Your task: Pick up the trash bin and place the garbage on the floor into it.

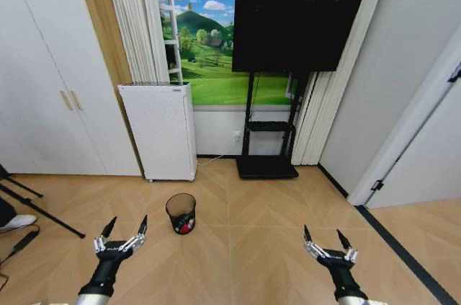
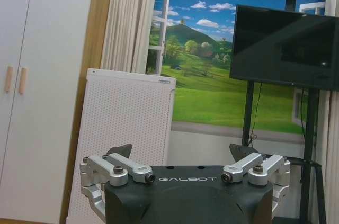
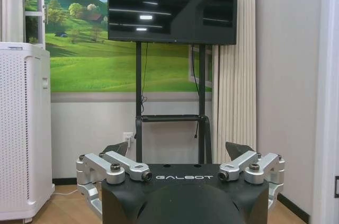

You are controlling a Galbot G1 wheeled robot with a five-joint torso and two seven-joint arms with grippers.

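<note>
The trash bin (image 1: 181,211), a small black wire-mesh basket, stands upright on the floor (image 1: 274,233) ahead of me and slightly to the left. Something red and white (image 1: 186,227) shows through the mesh at its base; it lies inside. My left gripper (image 1: 127,226) hovers open just near-left of the bin, not touching it. The right gripper (image 1: 322,234) is open too, low on the right and well away from the bin. The wrist views show each gripper (image 2: 181,152) (image 3: 176,150) with its fingers spread and nothing between them.
A tall white perforated appliance (image 1: 160,130) stands against the wall behind the bin. A black TV on a stand (image 1: 297,27) is at the back right. Tripod legs (image 1: 36,208) cross the floor at far left. A dark strip (image 1: 403,251) runs along the right.
</note>
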